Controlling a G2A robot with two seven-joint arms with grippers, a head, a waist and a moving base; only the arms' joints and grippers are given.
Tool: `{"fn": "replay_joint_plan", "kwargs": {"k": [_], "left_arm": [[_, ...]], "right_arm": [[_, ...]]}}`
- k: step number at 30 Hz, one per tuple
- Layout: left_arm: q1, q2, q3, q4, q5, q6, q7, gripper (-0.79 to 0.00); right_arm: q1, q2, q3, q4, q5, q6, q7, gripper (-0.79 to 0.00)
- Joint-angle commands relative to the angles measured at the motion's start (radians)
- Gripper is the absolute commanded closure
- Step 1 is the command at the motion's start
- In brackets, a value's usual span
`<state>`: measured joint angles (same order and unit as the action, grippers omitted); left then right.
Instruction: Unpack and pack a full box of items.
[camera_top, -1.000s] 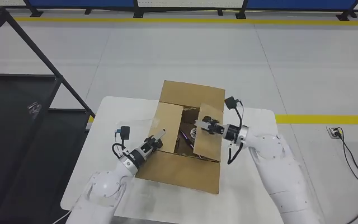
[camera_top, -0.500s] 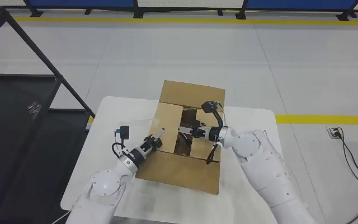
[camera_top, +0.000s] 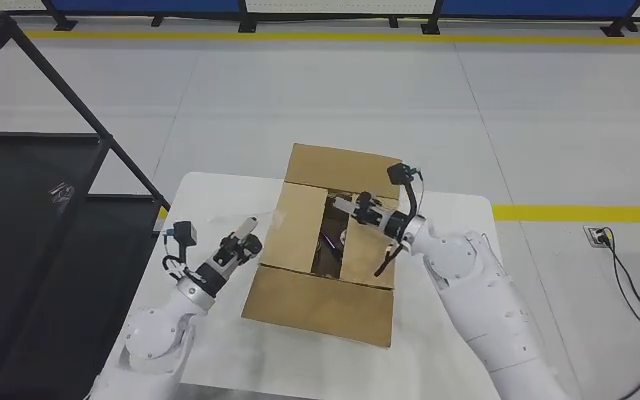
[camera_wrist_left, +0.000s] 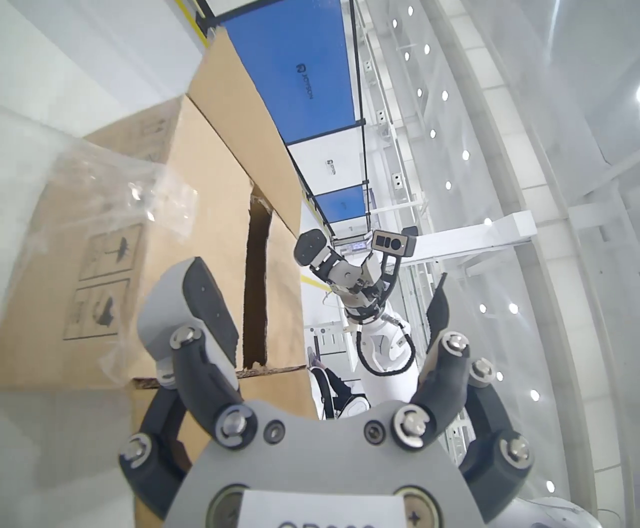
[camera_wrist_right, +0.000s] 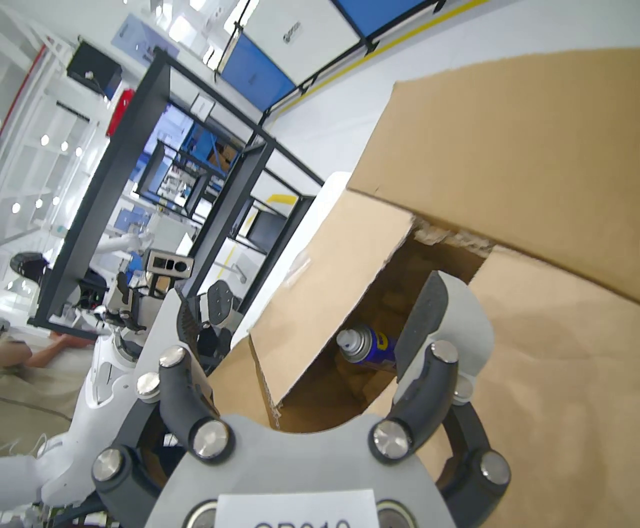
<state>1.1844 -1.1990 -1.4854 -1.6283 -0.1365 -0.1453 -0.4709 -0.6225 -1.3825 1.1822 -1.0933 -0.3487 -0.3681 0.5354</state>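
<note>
— While the left jaws stand apart and empty, where is the box (camera_top: 320, 300)?
— Just ahead of them on the worktop (camera_top: 240, 360), not touching. Its side wall faces them, with clear plastic film (camera_wrist_left: 125, 200) by it.
— And the right jaws?
— Apart too, holding nothing, above the gap between the two top flaps (camera_top: 300, 225). Below and beyond them, down inside the box, lies a blue spray can (camera_wrist_right: 362, 345) with a white cap, seen between the two fingers (camera_wrist_right: 440, 320).
— Touching it?
— No, they are clear of it.
</note>
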Motion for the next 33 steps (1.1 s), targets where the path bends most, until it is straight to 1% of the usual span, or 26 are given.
{"fn": "replay_joint_plan", "kwargs": {"k": [1,4,9,13,16,20,22,24,27,30,33], "left_arm": [[0.026,0.008,-0.048,0.012,-0.009,0.018,-0.028,-0.785],[0.06,0.021,-0.102,0.026,-0.024,0.052,-0.129,-0.785],[0.114,0.045,-0.168,0.02,-0.056,0.096,-0.378,-0.785],[0.123,0.065,-0.186,0.033,-0.033,0.136,-0.574,-0.785],[0.122,0.076,-0.18,0.038,0.002,0.129,-0.667,-0.785],[0.113,0.081,-0.166,0.044,-0.045,0.123,-0.73,-0.785],[0.108,0.082,-0.163,0.046,-0.081,0.121,-0.738,-0.785],[0.105,0.082,-0.157,0.047,-0.123,0.122,-0.737,-0.785],[0.098,0.081,-0.151,0.045,-0.185,0.128,-0.734,-0.785],[0.091,0.08,-0.144,0.037,-0.257,0.133,-0.731,-0.785],[0.083,0.079,-0.138,0.029,-0.336,0.147,-0.727,-0.785]], "right_arm": [[-0.005,-0.001,0.008,-0.005,0.002,0.034,-0.061,-0.785],[-0.012,-0.001,0.012,-0.014,0.0,0.053,-0.087,-0.785],[-0.012,-0.001,0.012,-0.014,0.0,0.053,-0.087,-0.785],[-0.019,-0.001,0.017,-0.019,0.005,0.056,-0.101,-0.785],[-0.051,0.002,0.056,-0.043,0.034,0.061,-0.193,-0.785],[-0.087,0.004,0.097,-0.071,-0.002,0.148,-0.371,-0.785],[-0.095,0.002,0.109,-0.07,0.009,0.171,-0.42,-0.785],[-0.085,0.001,0.122,-0.04,0.014,0.197,-0.456,-0.785],[-0.041,-0.005,0.12,0.046,0.035,0.217,-0.468,-0.785],[0.022,-0.015,0.101,0.165,0.028,0.236,-0.493,-0.785],[0.092,-0.029,0.075,0.302,0.045,0.216,-0.501,-0.785]]}}
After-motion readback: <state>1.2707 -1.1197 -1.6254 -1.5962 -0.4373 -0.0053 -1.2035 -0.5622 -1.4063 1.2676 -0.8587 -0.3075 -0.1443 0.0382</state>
